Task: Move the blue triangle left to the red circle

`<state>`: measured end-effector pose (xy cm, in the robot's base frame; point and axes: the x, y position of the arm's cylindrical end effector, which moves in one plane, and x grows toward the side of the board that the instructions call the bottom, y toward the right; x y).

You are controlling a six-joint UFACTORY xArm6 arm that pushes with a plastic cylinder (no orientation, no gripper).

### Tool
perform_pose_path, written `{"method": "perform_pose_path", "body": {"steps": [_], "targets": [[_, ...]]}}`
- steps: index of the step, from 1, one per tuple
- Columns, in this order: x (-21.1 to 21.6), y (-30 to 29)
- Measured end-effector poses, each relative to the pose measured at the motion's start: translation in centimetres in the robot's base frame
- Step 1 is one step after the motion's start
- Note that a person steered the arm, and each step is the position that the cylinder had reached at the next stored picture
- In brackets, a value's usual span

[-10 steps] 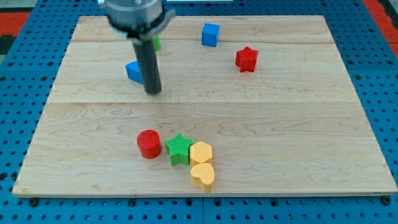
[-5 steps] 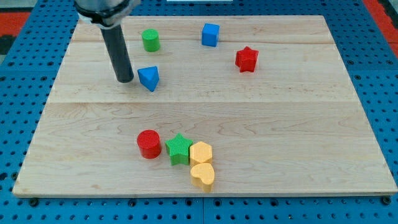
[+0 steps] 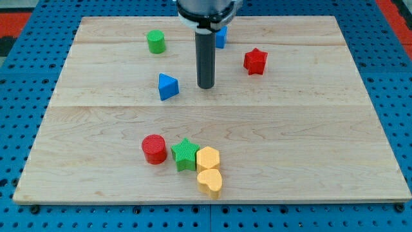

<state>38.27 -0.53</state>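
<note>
The blue triangle (image 3: 167, 86) lies on the wooden board, left of centre in the upper half. The red circle (image 3: 154, 149) stands well below it, near the view's bottom, just left of a green star (image 3: 185, 154). My tip (image 3: 206, 86) is down on the board just to the right of the blue triangle, with a small gap between them. The rod rises from the tip to the view's top.
A green cylinder (image 3: 155, 42) stands at the upper left. A blue cube (image 3: 220, 36) is partly hidden behind the rod. A red star (image 3: 255, 61) is at the upper right. A yellow hexagon (image 3: 208, 158) and a yellow heart (image 3: 209, 182) sit right of the green star.
My tip went from the blue triangle's right to its left, then across to its right again. The triangle slid right and slightly down.
</note>
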Motion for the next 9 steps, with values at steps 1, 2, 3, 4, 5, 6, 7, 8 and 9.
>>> {"method": "perform_pose_path", "body": {"steps": [1,2,3,4,5,6,7,8,9], "targets": [[-0.4,-3.6],[1.8,-7.3],[3.3,-7.3],[3.4,-9.6],[4.7,-14.0],[5.8,-18.3],[6.5,-20.8],[7.1,-21.3],[7.1,-16.2]]}}
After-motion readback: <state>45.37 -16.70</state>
